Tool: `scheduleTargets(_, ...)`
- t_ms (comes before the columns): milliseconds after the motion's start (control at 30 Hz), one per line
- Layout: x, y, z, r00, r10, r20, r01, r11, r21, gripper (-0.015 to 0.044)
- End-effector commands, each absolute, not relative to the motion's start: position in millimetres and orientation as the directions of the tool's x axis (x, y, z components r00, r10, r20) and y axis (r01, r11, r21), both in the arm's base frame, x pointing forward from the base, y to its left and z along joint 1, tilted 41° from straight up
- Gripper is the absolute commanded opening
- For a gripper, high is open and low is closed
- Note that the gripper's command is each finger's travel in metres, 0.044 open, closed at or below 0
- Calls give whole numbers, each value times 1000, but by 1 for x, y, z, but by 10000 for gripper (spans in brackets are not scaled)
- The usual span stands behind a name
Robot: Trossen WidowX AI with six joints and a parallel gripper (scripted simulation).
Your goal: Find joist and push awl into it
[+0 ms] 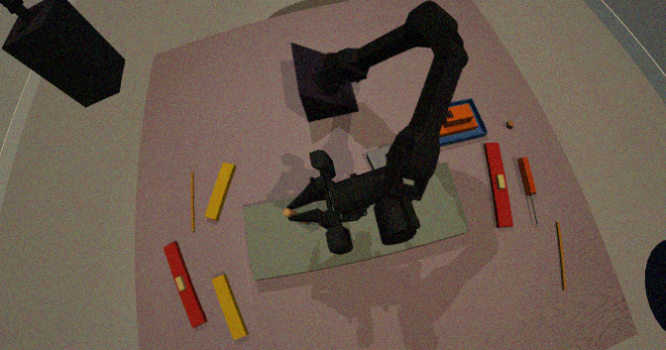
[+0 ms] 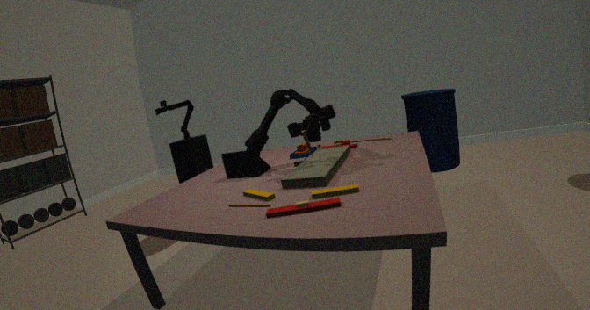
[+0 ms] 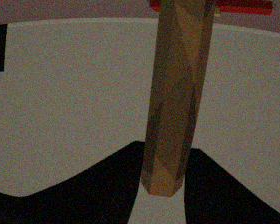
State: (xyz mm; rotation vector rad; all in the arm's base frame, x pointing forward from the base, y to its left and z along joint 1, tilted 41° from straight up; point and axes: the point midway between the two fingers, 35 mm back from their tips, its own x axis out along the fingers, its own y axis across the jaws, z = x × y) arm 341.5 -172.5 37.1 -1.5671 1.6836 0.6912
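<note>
My gripper (image 1: pixel 294 209) (image 2: pixel 305 140) is shut on the awl (image 1: pixel 287 212) (image 3: pixel 180 83), a tan wooden handle that points down between the two dark fingers. It hangs over the left part of the grey-green floor panel (image 1: pixel 277 258) (image 2: pixel 316 171) (image 3: pixel 58 129). The awl's tip is hidden. The orange stud finder (image 1: pixel 458 118) (image 2: pixel 302 147) lies in the blue tray (image 1: pixel 479 136) (image 2: pixel 307 155) to the right of the arm, behind the panel's right end.
Two red levels (image 1: pixel 498 183) (image 1: pixel 184 285), two yellow blocks (image 1: pixel 220 189) (image 1: pixel 229 306), two pencils (image 1: pixel 192 200) (image 1: pixel 560 255) and an orange screwdriver (image 1: pixel 527 175) lie around the panel. A small grey block (image 1: pixel 377 156) sits behind it. A blue barrel (image 2: pixel 432 127) stands beyond the table.
</note>
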Motion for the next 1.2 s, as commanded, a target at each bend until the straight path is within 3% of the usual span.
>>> scheduleTargets(0, 346, -157, 53, -30, -636, -771, -990, 125, -64, 0)
scheduleTargets(533, 355, -90, 131, -48, -785, -618, -996, 85, -30, 0)
scheduleTargets(1167, 357, -79, 121, -47, -785, -617, -996, 84, -30, 0)
